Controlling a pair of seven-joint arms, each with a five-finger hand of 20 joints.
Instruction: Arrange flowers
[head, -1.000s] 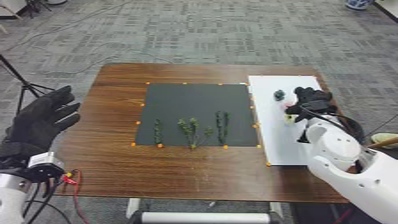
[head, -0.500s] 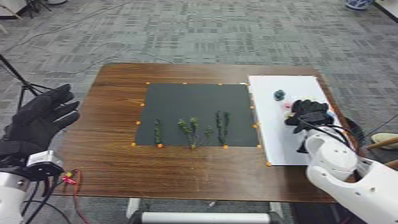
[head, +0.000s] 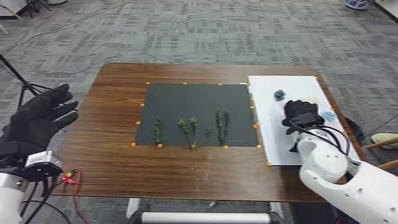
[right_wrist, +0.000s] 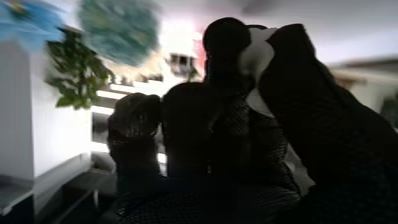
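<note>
The left robot hand hangs wide well above the surface. Slim, leafy sprigs lie on the flat dark mat. Beyond, on the smooth white board, sits a ruffled teal bloom. The right robot hand, its grip impossible to tell, seems to be selecting flowers; a gentle lift matward should follow. Rightmost is a pale-blue flower.

Beyond obstructing green stems, the mat lies open.
</note>
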